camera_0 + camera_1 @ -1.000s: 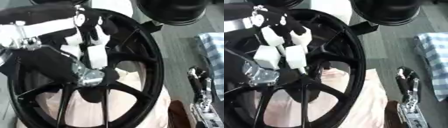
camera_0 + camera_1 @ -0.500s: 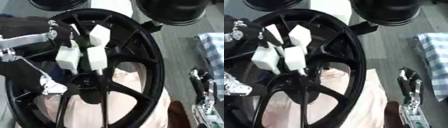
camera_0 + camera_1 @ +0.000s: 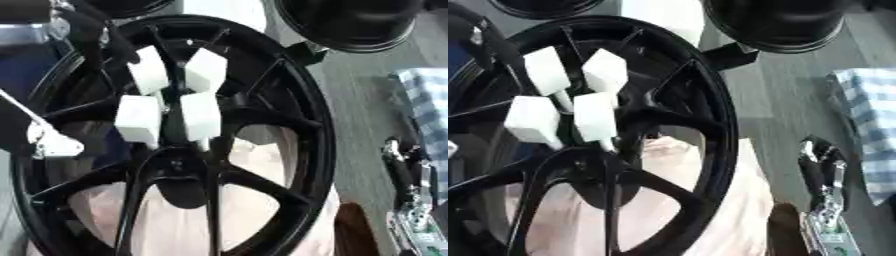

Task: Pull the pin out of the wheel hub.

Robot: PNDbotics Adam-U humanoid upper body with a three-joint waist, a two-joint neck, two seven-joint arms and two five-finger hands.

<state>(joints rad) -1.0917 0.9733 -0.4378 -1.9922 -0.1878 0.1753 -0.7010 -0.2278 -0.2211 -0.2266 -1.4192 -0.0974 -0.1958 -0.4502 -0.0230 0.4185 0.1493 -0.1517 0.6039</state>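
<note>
Four white blocks (image 3: 168,102) stand at the hub (image 3: 179,167) at centre frame. My left hand (image 3: 48,142), upper left, seems withdrawn; I can't tell its fingers. Pin possibly out.

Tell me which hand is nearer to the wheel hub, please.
Left. The left hand is over the wheel's left side, away from the hub; the right hand lies outside the wheel, at the lower right.

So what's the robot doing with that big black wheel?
The left robot hand, with its dark fingers, draws back over the left side of the black wheel, fingertips away from the hub. It was after a pin there, but the pin itself cannot be made out. The right robot hand waits idle at the lower right.
</note>
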